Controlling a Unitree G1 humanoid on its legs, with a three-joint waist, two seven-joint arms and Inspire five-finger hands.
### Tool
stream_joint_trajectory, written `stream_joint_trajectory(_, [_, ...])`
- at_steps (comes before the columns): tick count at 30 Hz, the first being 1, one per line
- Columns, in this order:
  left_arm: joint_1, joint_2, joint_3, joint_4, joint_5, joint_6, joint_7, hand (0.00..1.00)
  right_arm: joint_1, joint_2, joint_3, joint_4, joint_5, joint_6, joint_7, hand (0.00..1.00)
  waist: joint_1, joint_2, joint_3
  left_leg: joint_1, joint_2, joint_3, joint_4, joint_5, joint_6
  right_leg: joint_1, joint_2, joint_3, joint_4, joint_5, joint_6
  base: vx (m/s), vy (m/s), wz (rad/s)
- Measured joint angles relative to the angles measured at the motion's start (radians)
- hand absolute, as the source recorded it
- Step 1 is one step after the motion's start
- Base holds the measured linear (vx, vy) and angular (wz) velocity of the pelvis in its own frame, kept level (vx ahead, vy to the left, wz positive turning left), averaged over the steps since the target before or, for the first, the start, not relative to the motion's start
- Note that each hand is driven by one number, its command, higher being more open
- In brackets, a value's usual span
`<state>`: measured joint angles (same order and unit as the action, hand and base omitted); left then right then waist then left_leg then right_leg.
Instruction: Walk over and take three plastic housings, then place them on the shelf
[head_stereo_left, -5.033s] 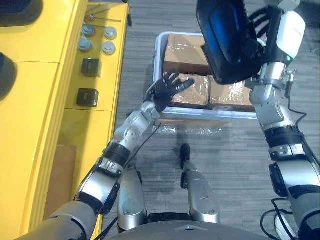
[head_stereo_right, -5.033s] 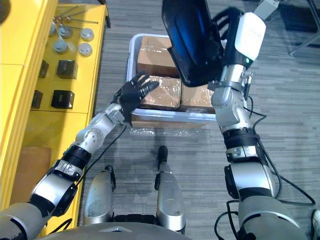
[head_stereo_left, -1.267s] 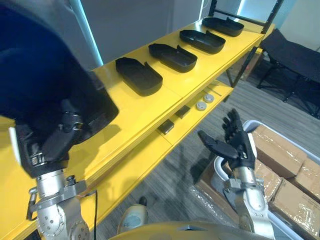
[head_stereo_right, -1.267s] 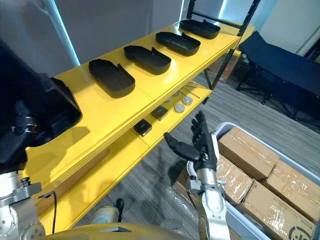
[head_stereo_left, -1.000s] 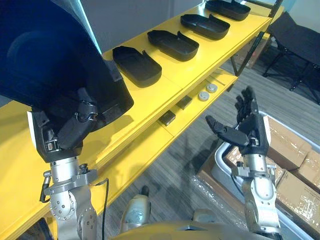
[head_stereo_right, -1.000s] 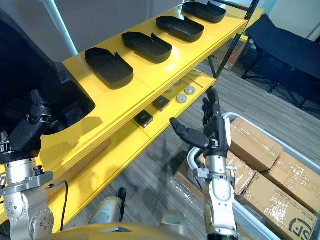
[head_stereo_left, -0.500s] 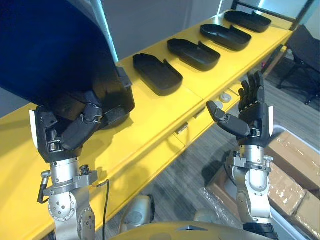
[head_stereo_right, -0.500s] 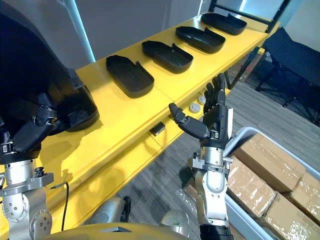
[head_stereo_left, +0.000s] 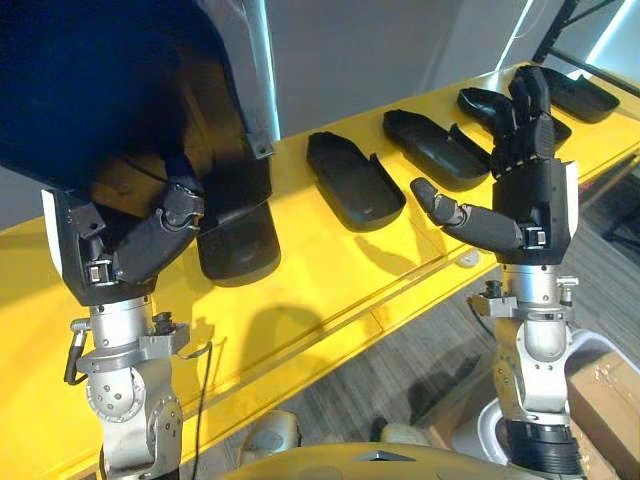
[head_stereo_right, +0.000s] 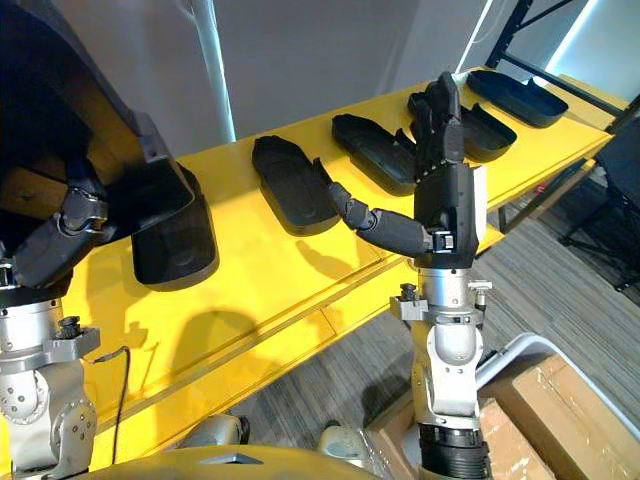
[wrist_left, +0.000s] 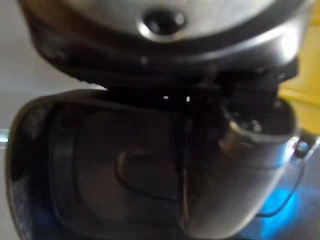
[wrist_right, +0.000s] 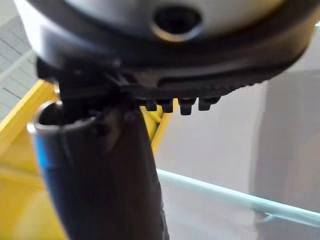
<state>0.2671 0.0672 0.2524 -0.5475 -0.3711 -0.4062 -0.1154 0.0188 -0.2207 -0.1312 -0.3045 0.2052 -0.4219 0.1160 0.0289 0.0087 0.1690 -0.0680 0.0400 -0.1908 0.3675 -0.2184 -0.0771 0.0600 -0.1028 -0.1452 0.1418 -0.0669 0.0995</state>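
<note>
My left hand (head_stereo_left: 130, 250) is shut on a large black plastic housing (head_stereo_left: 100, 90), held upright over the near end of the yellow shelf (head_stereo_left: 330, 280); its hollow inside (wrist_left: 100, 165) shows in the left wrist view. A second black housing (head_stereo_left: 235, 240) lies on the shelf just behind the held one, partly hidden by it. Several more housings (head_stereo_left: 355, 190) (head_stereo_right: 375, 150) lie in a row along the shelf top. My right hand (head_stereo_left: 525, 170) stands upright and open in front of the shelf's edge, thumb (head_stereo_right: 385, 228) out, holding nothing.
Below on the right lies a cardboard box (head_stereo_right: 540, 420) inside a light bin (head_stereo_left: 490, 430) on grey floor. A grey wall runs behind the shelf, and a dark rack post (head_stereo_right: 520, 20) stands at its far end. Bare yellow shelf lies in front of the row.
The camera has swung from the bin up to the shelf. Five seconds ago the right hand held the housing; now the left hand has it. The right hand has risen to shelf height.
</note>
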Motion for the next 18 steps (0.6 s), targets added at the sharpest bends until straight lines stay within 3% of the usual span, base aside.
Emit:
stream_joint_trajectory(2, [0.010, -0.018, -0.001, 0.000, -0.023, 0.000, -0.008, 0.00, -0.003, -0.018, -0.009, -0.004, -0.001, 0.004, 0.004, 1.00, -0.004, 0.002, -0.001, -0.006, 0.012, 0.010, 0.000, 0.004, -0.003, 0.010, 0.006, -0.019, -0.009, 0.000, -0.004, 0.03, -0.094, 0.23])
stream_joint_trajectory(4, [0.011, -0.035, -0.008, 0.003, -0.041, 0.000, -0.033, 0.00, 0.022, -0.010, -0.060, -0.013, 0.008, 0.023, 0.002, 1.00, -0.013, 0.001, -0.001, -0.013, 0.025, 0.080, -0.012, 0.022, 0.007, 0.019, -0.009, -0.047, -0.008, -0.002, -0.008, 0.00, -0.015, 0.37])
stream_joint_trajectory(9, [0.018, -0.036, -0.043, 0.003, -0.107, -0.007, -0.065, 0.00, 0.130, 0.074, -0.113, -0.049, 0.057, 0.026, 0.006, 1.00, -0.037, -0.009, -0.005, -0.001, 0.005, 0.140, -0.063, 0.061, 0.022, 0.023, -0.061, -0.072, 0.022, -0.009, -0.013, -0.02, 0.067, 0.28])
stream_joint_trajectory(12, [0.018, -0.036, -0.075, 0.003, -0.085, -0.007, -0.051, 0.00, 0.165, 0.124, -0.087, -0.055, 0.097, 0.025, 0.028, 1.00, -0.042, -0.024, -0.012, 0.028, -0.030, 0.150, -0.094, 0.070, 0.028, 0.037, -0.092, -0.070, 0.032, -0.022, -0.006, -0.03, 0.085, 0.05])
stream_joint_trajectory(18, [0.084, -0.055, -0.088, 0.003, -0.039, 0.028, 0.032, 0.00, 0.166, 0.144, 0.030, -0.056, 0.098, 0.024, 0.051, 1.00, -0.046, -0.022, -0.010, 0.020, -0.033, 0.168, -0.135, 0.111, 0.027, 0.036, -0.103, -0.089, 0.007, -0.021, -0.005, -0.04, 0.025, 0.17])
